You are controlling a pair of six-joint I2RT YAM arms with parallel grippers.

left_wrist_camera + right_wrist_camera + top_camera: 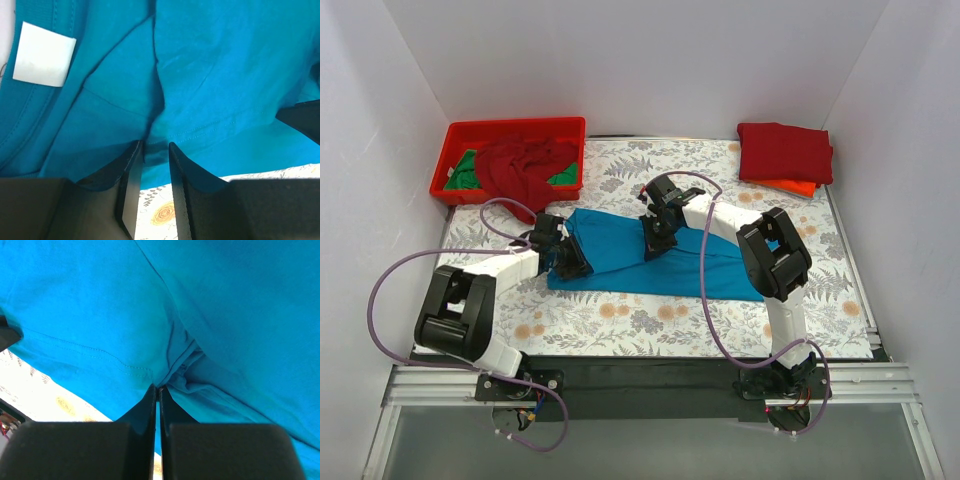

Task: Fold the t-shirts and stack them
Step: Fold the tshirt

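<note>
Now only my right gripper pinches the teal shirt [620, 250].
Right gripper [158, 388] is clamped on a fold; left gripper [152, 150] is closing on its hem; white tag [44, 54] blank.

This is a robot test cell in a lab, not a home. Plain white panels [620, 60] close in the back and both sides of the frame, forming a bare booth. At the bottom edge, an aluminium rail frame [650, 385] carries the bolted bases of two white-and-black arms, with purple cables [390, 300] looping loose at lower left and lower right. The table is covered with a floral-print cloth [620, 320]. A red plastic tray [455, 150] sits at upper left holding crumpled clothes, and folded shirts [785, 155] lie stacked at upper right.
</note>
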